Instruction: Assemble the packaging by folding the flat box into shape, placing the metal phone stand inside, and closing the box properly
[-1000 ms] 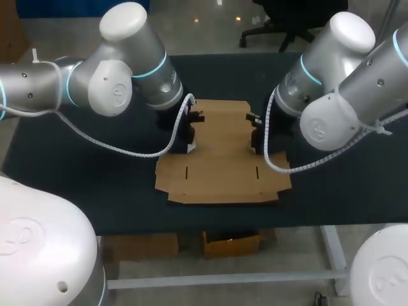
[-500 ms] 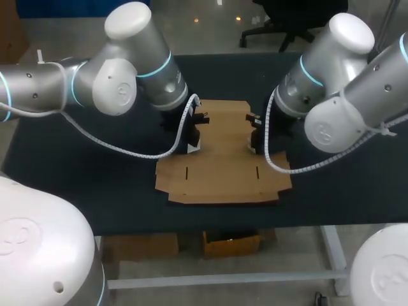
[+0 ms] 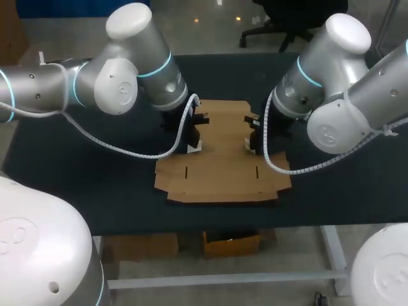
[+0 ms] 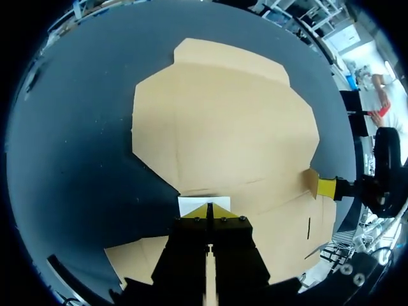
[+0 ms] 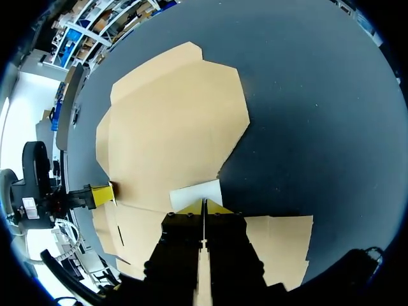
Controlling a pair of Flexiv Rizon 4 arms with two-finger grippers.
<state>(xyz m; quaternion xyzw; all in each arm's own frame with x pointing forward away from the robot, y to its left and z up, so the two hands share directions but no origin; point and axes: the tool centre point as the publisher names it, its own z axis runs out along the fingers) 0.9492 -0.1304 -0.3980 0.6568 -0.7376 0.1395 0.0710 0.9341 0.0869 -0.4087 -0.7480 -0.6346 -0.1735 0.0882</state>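
Observation:
The flat brown cardboard box blank (image 3: 220,159) lies unfolded on the dark table (image 3: 76,172). My left gripper (image 3: 193,145) is shut, its yellow tips (image 4: 209,209) pressed down at the blank's (image 4: 223,134) left edge, next to a small white patch (image 4: 203,204). Across from it my right gripper (image 3: 251,144) is also shut, yellow tips (image 5: 203,207) down at the blank's (image 5: 172,127) right edge beside a white patch (image 5: 196,193). Each wrist view shows the other arm's yellow tip at the far side of the cardboard. No metal phone stand shows in any view.
The blank's near panel carries two short slits (image 3: 185,172) and reaches toward the table's front edge (image 3: 217,223). Bare dark table surface lies to the left, right and behind the cardboard.
Both grippers have barely moved at the blank's side edges; the left arm's elbow moved a little to the right. The cardboard lies as before.

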